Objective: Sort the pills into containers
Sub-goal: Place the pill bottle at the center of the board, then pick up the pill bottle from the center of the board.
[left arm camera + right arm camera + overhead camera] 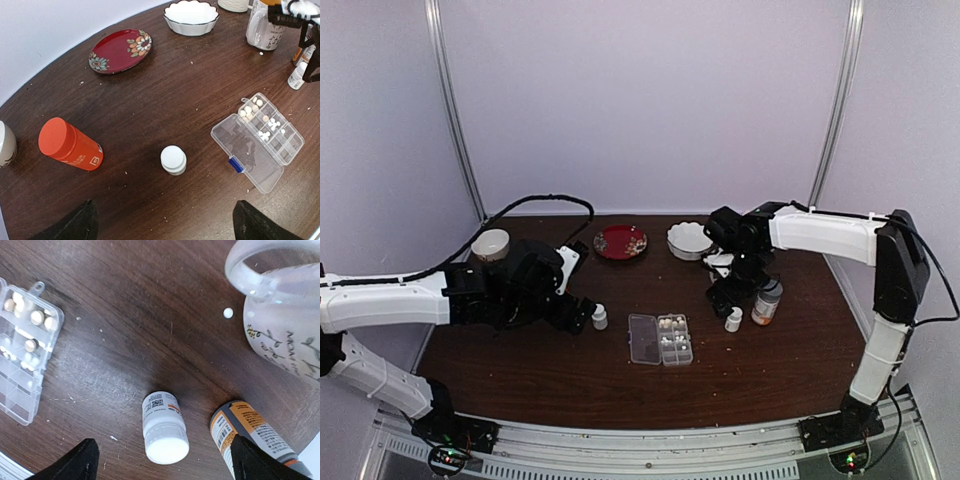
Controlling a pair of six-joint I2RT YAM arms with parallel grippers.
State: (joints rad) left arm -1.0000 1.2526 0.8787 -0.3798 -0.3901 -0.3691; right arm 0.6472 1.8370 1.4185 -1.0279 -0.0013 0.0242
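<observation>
— Two arms are hanging over the table (520,370), the left arm (380,300) reaching in from its side and the right arm (820,232) bending in from the far right. Which one is sitting closer to the pill box (661,339)?

— Neither by much, judging from above. The box is lying open between them, near the middle of the table, with its lid flap (245,155) toward the left and its cells (290,145) toward the right, the rows running from near to far. So the cell side is facing the right gripper (726,297).

— What is that gripper doing?

— Its jaws are standing wide apart, gripping nothing. It is hovering over a white bottle (162,430), with a banded bottle (250,435) just beside that and the mug (285,330) beyond.

— And the left gripper (582,314)?

— It is gaping too, and empty, with a second bottle (173,159) just ahead of it and the box off to its right.

— Where are the pills (248,111) lying?

— Most are sitting in the far cells of the box. One loose pill (228,313) is lying on the wood just beside the mug's foot, well apart from the box.

— Which way is it lying from the right gripper?

— In the wrist view it is lying ahead and off to one side, past the white bottle, while the box is lying off the opposite side. The right arm is looking far nearer to it, so the pick is probably falling to that arm, with a carry back across to the cells.
</observation>
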